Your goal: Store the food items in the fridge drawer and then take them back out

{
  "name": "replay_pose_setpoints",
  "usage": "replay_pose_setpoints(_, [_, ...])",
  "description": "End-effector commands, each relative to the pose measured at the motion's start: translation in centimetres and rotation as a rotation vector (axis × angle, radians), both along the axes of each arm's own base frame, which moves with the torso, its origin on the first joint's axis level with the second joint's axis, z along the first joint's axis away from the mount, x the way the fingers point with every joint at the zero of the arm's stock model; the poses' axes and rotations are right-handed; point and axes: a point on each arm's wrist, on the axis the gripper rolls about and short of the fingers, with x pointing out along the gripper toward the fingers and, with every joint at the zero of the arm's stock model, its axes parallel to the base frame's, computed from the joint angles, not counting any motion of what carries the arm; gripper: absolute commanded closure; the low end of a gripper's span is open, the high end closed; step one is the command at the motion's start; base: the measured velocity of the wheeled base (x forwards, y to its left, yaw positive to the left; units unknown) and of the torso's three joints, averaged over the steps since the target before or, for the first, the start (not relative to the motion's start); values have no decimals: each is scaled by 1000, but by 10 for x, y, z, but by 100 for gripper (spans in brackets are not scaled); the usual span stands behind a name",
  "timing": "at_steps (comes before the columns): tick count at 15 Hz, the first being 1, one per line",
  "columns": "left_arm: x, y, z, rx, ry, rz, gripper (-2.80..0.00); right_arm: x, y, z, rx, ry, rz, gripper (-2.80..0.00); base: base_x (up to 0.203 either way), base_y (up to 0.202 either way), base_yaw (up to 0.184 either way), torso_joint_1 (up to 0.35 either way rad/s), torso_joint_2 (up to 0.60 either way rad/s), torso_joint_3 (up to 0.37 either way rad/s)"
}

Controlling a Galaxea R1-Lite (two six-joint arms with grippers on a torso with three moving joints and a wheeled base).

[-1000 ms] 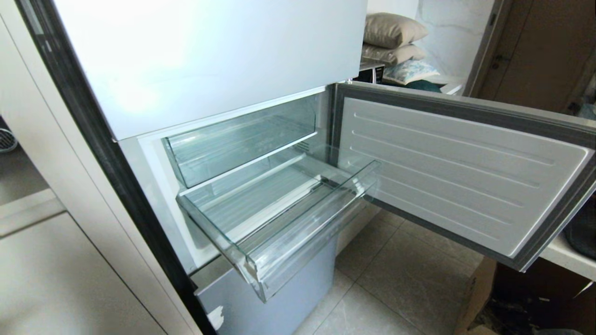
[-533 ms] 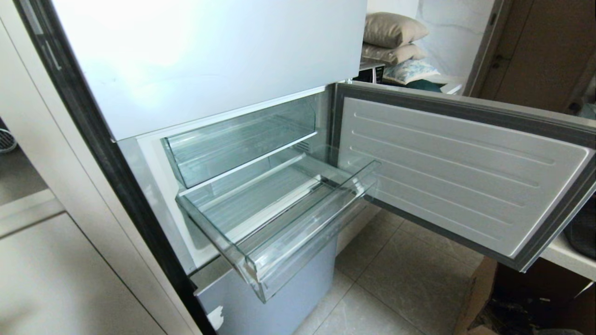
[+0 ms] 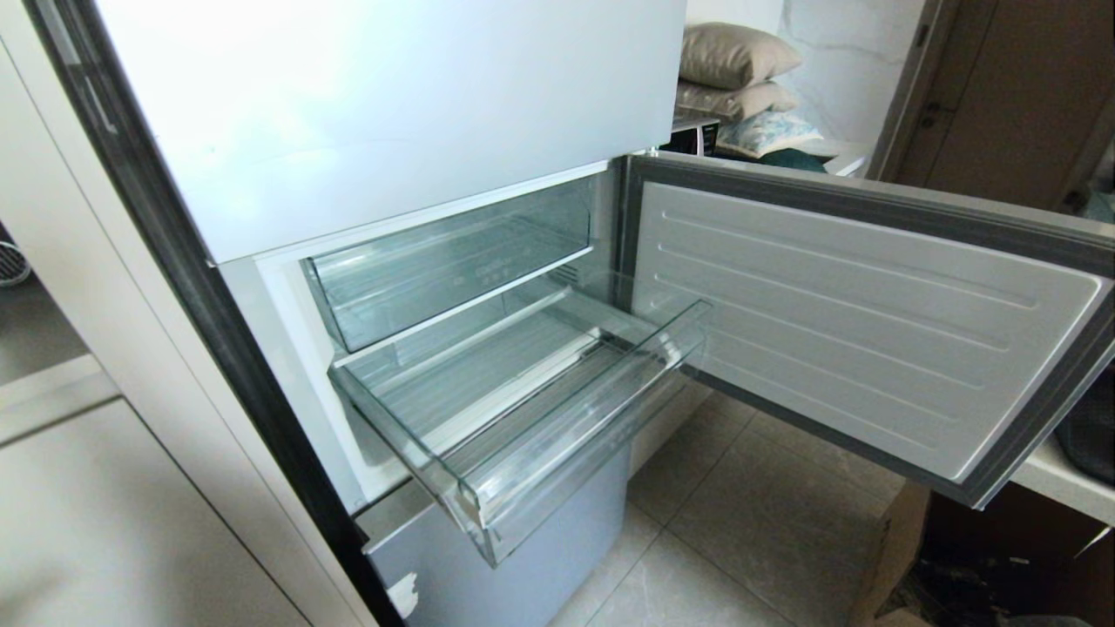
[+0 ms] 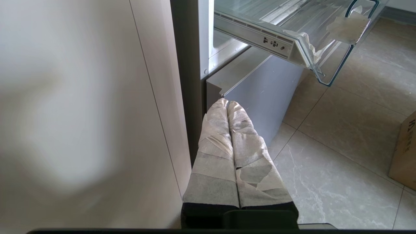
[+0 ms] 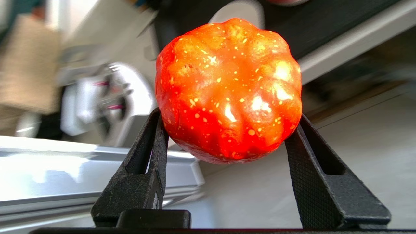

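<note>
Jaws of right gripper (image 5: 227,130) clamp a glossy, ribbed orange-red food item (image 5: 228,89).

Stacked beige pillows (image 3: 732,74) beyond the open fridge door (image 3: 862,322); cardboard box (image 4: 404,152) on the tiled floor (image 3: 749,531).

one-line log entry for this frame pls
right gripper: shut on ribbed orange-red food item, outside head view | left gripper: shut, parked low | fridge drawer: pulled out, empty

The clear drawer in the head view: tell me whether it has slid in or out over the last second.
No. The clear drawer stands pulled out just as far, its front lip at the same spot against the open fridge door.
</note>
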Motion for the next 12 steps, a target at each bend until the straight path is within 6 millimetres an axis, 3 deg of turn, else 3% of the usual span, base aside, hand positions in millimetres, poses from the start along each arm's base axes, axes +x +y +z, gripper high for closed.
replay_pose_setpoints(1, [0, 0, 0, 0, 2, 0, 0, 0, -24, -15, 107, -60, 82, 0, 0, 0, 0, 0, 0, 0])
replay_pose_setpoints(8, [0, 0, 0, 0, 2, 0, 0, 10, -99, -27, 472, -369, 212, 0, 0, 0, 0, 0, 0, 0])
replay_pose_setpoints(12, [0, 0, 0, 0, 1, 0, 0, 19, -137, -53, 749, -491, 243, 0, 0, 0, 0, 0, 0, 0])
